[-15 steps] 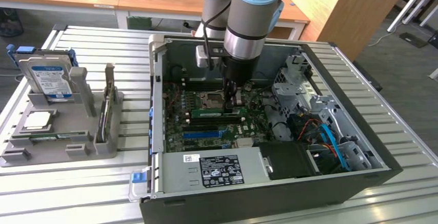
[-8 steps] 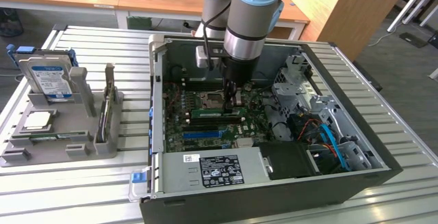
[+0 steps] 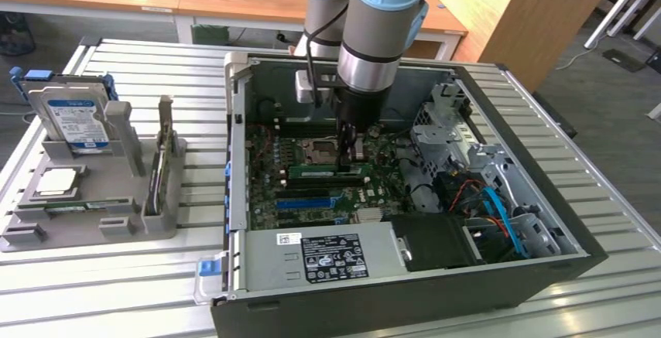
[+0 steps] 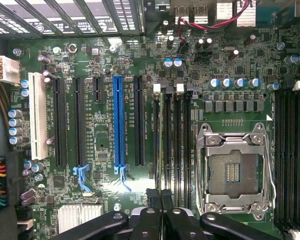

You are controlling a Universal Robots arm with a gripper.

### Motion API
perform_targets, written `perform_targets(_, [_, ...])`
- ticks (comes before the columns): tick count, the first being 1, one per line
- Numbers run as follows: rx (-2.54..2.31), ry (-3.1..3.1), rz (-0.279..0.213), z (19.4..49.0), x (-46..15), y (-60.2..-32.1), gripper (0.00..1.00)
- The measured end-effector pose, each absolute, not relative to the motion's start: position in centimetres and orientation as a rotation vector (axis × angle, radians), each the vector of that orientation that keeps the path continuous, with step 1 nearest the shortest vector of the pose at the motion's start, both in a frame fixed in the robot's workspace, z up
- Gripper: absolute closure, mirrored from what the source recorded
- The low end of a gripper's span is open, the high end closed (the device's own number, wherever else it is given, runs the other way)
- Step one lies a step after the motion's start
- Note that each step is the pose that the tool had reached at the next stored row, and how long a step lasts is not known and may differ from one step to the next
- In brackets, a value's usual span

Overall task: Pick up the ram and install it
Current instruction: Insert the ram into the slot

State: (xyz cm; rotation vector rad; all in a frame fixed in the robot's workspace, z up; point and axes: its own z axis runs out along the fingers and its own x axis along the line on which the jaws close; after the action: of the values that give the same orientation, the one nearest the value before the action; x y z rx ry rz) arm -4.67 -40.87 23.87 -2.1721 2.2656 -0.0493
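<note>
Ram (image 3: 327, 172) is held on edge, clamped between the closed fingers of the tool (image 3: 351, 158), seemingly so that it is lined up with the memory slots (image 4: 179, 140) beside the processor socket (image 4: 233, 172).

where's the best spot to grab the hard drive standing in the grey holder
On the hard drive, probably the free top edge, pinched across its thickness from straight above: it stands nearly upright and the grey holder encloses its lower end.
</note>
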Motion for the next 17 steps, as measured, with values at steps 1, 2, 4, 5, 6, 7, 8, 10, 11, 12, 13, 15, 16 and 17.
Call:
perform_targets(1, [-2.172,2.265,-0.049,23.86,-4.67,-40.86,0.88])
perform_targets(2, [-2.172,2.265,-0.049,23.85,-4.67,-40.86,0.88])
perform_targets(4, [-2.172,2.265,-0.049,23.78,-4.67,-40.86,0.88])
perform_targets(5, [-2.172,2.265,-0.049,23.76,-4.67,-40.86,0.88])
perform_targets(6, [-2.172,2.265,-0.049,23.74,-4.67,-40.87,0.88])
perform_targets(7, [-2.172,2.265,-0.049,23.69,-4.67,-40.86,0.88])
perform_targets(8, [-2.172,2.265,-0.049,23.69,-4.67,-40.88,0.88])
perform_targets(10, [-2.172,2.265,-0.049,23.69,-4.67,-40.89,0.88])
perform_targets(11, [-2.172,2.265,-0.049,23.69,-4.67,-40.89,0.88])
perform_targets(12, [-2.172,2.265,-0.049,23.66,-4.67,-40.9,0.88])
perform_targets(13, [-2.172,2.265,-0.049,23.62,-4.67,-40.9,0.88])
perform_targets(15, [-2.172,2.265,-0.049,23.56,-4.67,-40.89,0.88])
perform_targets(16, [-2.172,2.265,-0.049,23.54,-4.67,-40.89,0.88])
perform_targets(17, [-2.172,2.265,-0.049,23.54,-4.67,-40.89,0.88])
